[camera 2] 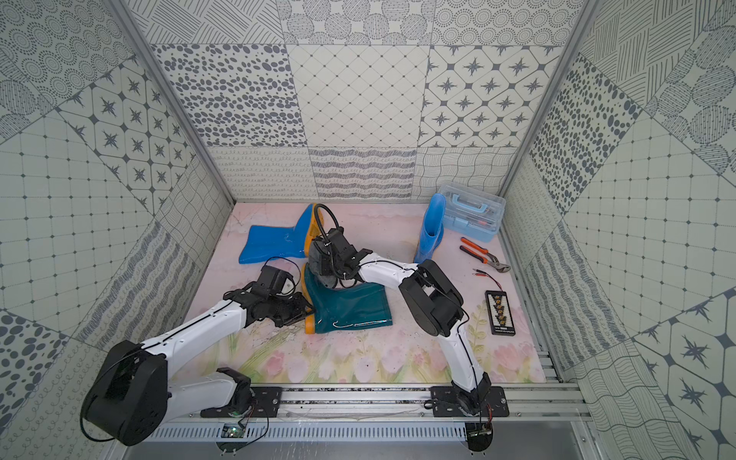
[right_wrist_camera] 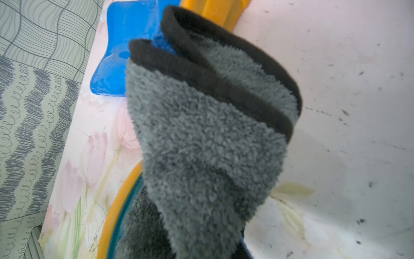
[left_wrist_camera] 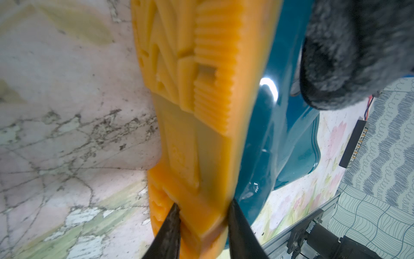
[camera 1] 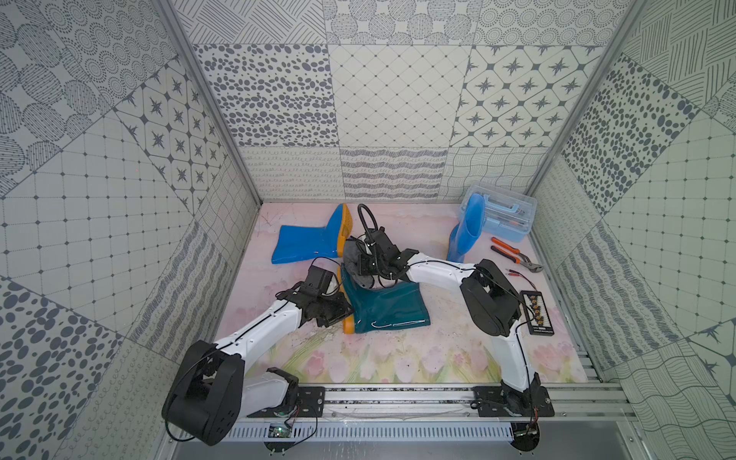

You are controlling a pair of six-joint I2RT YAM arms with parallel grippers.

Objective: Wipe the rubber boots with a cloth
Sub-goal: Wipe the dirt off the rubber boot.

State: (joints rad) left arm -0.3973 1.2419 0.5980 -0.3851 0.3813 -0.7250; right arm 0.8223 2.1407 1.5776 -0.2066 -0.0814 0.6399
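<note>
The left arm (camera 1: 255, 330), smooth white shells between bulky black joint housings, sits closest and reaches across a scuffed mat (camera 1: 398, 358) printed with pale tulips. Mid-mat lies the teal boot (camera 1: 382, 306), glossy rubber, on its side with the shaft flattened and the ridged orange sole turned toward that arm. The left gripper (left_wrist_camera: 204, 204) pinches the heel: one dark tapered finger sits in a tread groove, the other at the seam where orange meets teal.

Behind it the flat blue boot (camera 1: 302, 243) also lies on its side, its waffle-patterned orange sole facing the centre. The upright blue boot (camera 1: 466, 235) stands further right, just beside a translucent blue plastic toolbox (camera 1: 506, 219).

The cloth (right_wrist_camera: 201, 145), a fluffy grey pile with a dark band along the edge, hangs folded from the right gripper (camera 1: 358, 269), whose jaws are pressed together on it (the fingertips themselves are buried in the pile). Its lower end drapes over the teal boot's foot.

Orange-handled pliers (camera 1: 513, 255) and a black strip (camera 1: 537, 314) with small yellow sockets lie along the right side.
</note>
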